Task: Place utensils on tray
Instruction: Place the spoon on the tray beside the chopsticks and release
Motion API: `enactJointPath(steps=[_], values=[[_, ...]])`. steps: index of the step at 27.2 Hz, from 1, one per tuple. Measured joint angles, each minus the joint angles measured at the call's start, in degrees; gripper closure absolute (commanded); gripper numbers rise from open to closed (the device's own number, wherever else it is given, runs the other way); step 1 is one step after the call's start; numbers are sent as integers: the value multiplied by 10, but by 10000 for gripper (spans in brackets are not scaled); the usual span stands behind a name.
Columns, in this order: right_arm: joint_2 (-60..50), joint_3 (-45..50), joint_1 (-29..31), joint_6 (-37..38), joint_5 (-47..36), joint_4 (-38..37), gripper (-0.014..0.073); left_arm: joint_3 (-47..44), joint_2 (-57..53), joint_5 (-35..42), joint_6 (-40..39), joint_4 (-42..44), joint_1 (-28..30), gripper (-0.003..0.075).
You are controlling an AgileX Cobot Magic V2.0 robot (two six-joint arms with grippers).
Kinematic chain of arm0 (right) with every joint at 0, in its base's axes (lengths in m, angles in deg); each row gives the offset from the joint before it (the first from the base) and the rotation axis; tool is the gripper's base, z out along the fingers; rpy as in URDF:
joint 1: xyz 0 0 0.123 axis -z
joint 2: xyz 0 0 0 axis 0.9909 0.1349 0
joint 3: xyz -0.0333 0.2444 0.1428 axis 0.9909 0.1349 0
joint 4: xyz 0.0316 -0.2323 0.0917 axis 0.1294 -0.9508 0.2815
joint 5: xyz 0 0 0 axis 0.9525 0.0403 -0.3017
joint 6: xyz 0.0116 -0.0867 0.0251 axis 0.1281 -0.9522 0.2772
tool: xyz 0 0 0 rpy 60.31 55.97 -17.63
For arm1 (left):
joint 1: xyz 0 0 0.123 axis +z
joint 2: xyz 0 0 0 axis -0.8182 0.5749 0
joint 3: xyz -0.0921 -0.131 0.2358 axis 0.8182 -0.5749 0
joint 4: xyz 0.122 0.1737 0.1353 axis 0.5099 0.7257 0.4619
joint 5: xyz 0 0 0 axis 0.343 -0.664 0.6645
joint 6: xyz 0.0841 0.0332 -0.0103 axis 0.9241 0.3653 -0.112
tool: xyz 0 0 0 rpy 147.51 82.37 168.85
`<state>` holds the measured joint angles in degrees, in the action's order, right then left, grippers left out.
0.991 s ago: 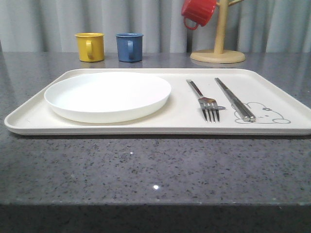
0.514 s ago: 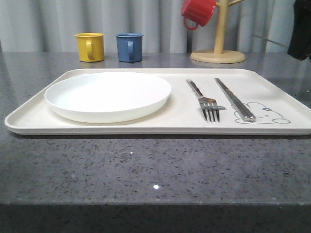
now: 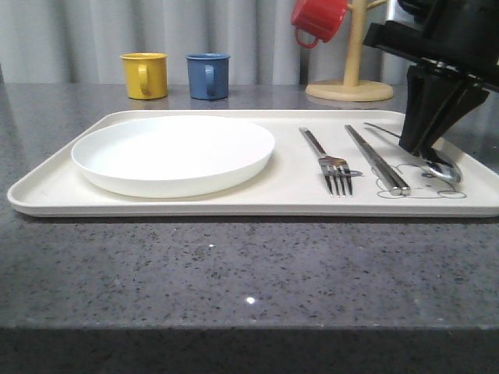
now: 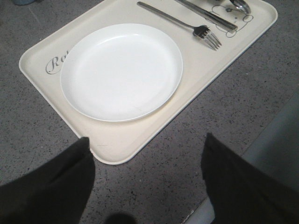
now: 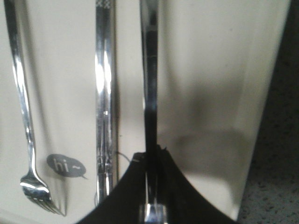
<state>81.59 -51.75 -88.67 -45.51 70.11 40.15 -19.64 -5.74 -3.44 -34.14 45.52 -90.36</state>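
One silver spoon (image 3: 438, 162), oval bowl gleaming.

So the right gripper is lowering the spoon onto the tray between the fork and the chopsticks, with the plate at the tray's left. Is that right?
Not quite. In the front view the right gripper holds the spoon on the far side of the chopsticks from the fork, over the rabbit drawing, not between them. The plate does sit at the left of the tray.

Front camera sits low at counter (image 3: 234, 265) edge, facing 12 o'clock. Left wrist looks down from high; right wrist hovers close. All share the tray (image 3: 288, 187).
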Motion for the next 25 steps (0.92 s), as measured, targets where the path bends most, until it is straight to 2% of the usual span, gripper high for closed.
enactJointPath(steps=[4,6,8,11,13,19,25], values=[[3,0,0,23,0,-22,605,0,0,0,0,0,0,250],[3,0,0,37,0,-38,574,0,0,0,0,0,0,251],[3,0,0,40,0,-45,497,0,0,0,0,0,0,250],[3,0,0,44,0,-48,321,0,0,0,0,0,0,251],[3,0,0,45,0,-47,276,0,0,0,0,0,0,251],[-18,0,-1,26,-4,-50,274,0,0,0,0,0,0,251],[-129,0,-6,-32,-5,-59,274,0,0,0,0,0,0,251]])
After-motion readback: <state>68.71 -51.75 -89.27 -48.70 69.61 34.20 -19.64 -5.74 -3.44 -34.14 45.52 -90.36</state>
